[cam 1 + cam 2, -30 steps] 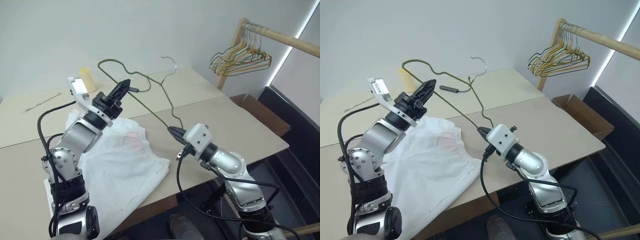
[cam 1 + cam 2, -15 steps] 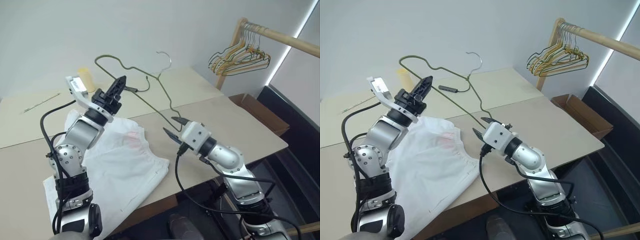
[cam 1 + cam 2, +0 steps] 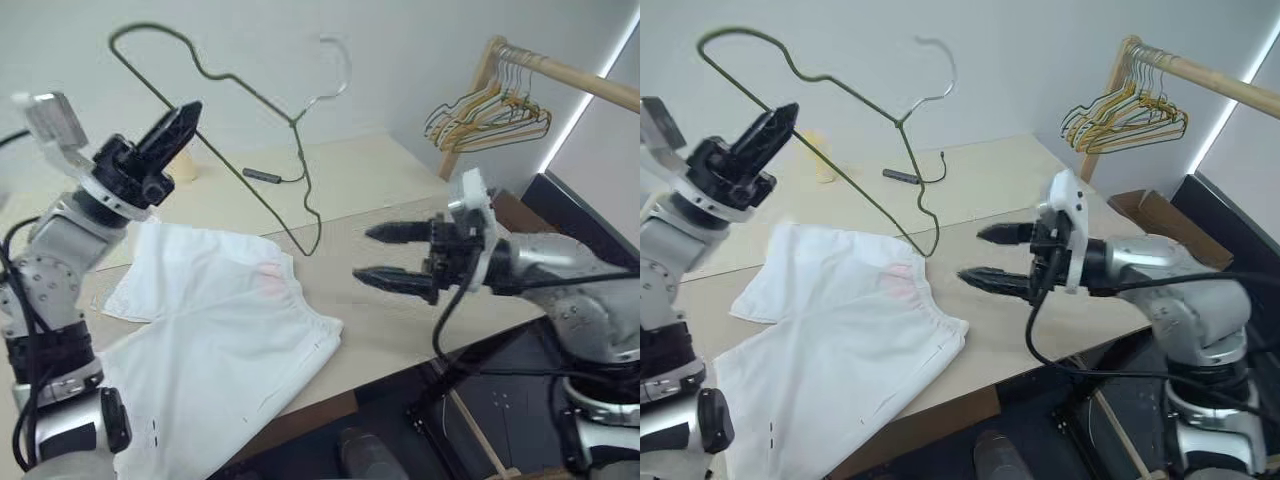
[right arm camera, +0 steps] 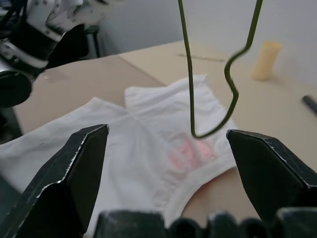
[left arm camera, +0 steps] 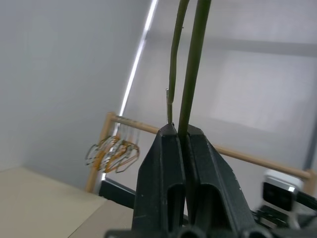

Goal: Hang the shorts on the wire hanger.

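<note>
While the left gripper (image 3: 178, 118) is clamped on the hanger (image 3: 262, 140) and holds it high in the upper left of the frame, I count the picking-up step as done. The hanger's lower corner hangs free above the table (image 3: 400, 190), near the frame's centre, and its hook points up at the top middle. The right gripper (image 3: 392, 256) stands at the centre right with its fingers spread wide and holds nothing. The shorts (image 3: 225, 340) lie flat on the table in the lower left, waistband toward the centre, with a pink smudge near it.

Next, I think the right gripper must move to the hanger's lower corner and close on it. The wire is thin, so I cannot say for sure how straight it sits in the grip.

Compared with a second ago, the right gripper has let go of the hanger's lower corner and opened. The left one has lifted the hanger higher above the table. The shorts have not moved.
</note>
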You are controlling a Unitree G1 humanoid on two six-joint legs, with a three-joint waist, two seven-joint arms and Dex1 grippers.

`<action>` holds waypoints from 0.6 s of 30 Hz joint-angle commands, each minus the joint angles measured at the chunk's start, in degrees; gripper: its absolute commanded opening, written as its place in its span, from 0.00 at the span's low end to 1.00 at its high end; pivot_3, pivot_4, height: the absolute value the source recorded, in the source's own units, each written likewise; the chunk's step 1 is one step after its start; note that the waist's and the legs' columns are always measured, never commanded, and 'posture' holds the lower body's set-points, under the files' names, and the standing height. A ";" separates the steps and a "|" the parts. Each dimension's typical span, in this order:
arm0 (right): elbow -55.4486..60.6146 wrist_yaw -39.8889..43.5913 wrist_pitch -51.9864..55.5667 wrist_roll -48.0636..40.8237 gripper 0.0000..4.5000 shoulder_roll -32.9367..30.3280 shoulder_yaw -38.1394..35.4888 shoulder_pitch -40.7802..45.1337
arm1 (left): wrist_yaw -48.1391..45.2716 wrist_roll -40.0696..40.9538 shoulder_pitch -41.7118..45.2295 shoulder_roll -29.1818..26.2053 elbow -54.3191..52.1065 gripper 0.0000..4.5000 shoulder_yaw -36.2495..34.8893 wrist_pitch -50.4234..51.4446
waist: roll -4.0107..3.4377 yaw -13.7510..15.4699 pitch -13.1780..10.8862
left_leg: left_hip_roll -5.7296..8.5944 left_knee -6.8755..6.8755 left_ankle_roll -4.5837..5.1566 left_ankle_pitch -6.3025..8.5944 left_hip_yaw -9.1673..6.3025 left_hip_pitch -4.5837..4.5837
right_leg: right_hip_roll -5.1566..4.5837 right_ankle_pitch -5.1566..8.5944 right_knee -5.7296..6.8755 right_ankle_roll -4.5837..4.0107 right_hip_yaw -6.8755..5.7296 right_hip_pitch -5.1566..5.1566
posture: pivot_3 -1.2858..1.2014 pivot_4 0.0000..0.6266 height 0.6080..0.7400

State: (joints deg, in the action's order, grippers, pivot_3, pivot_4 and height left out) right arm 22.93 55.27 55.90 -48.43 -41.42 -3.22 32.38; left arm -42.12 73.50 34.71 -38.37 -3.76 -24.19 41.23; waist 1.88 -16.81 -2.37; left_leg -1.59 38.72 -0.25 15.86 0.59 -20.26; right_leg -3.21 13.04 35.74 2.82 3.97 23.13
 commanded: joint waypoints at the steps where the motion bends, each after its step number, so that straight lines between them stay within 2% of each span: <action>1: -6.38 5.54 7.88 -6.27 0.98 -1.32 1.48 5.75 | -11.02 1.77 2.22 -1.81 1.15 0.00 -1.51 0.62 | -0.09 0.17 -0.09 | -0.01 0.00 0.00 0.00 0.03 0.00 | 0.01 0.00 0.01 0.00 0.01 0.01 | 0.43 0.00 1.00; 5: -12.17 7.86 6.42 -1.35 0.98 -0.71 7.37 8.55 | -14.40 2.47 4.48 -1.23 3.36 0.00 -1.97 0.95 | -0.16 0.79 -0.18 | -0.05 0.04 0.01 0.00 0.09 0.01 | 0.06 0.00 0.05 0.01 0.00 -0.01 | 0.44 0.00 1.00; 9: -15.86 6.91 4.73 1.88 0.98 2.94 10.50 10.17 | -14.11 1.81 5.55 0.60 4.08 0.00 -2.32 0.30 | -0.18 1.63 -0.19 | -0.08 0.04 0.01 0.00 0.09 -0.04 | 0.06 0.00 0.04 0.02 0.07 0.06 | 0.44 0.00 1.00; 14: -19.95 3.52 5.34 2.85 0.98 8.72 9.64 13.01 | -14.93 1.29 5.36 1.51 3.76 0.00 -1.89 0.90 | -0.22 2.01 -0.22 | -0.06 0.10 0.02 0.01 0.05 -0.29 | 0.03 -0.04 0.09 0.05 0.08 0.28 | 0.44 0.00 1.00; 18: -20.80 2.98 5.45 3.22 0.98 10.24 9.42 14.55 | -14.99 0.69 5.56 2.35 3.63 0.00 -1.46 0.75 | -0.22 2.43 -0.22 | -0.05 0.12 0.03 0.02 -0.01 -0.38 | -0.01 -0.14 0.10 -0.11 0.03 0.31 | 0.44 0.00 1.00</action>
State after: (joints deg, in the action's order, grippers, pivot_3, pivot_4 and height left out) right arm 1.79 58.39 61.97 -45.15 -31.26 8.20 44.86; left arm -56.91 74.21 38.66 -36.03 0.78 -25.21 42.37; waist 1.66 -14.38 -2.59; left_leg -1.64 38.85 -0.21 15.88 0.56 -20.69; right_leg -3.23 12.88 35.84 2.70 3.97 23.47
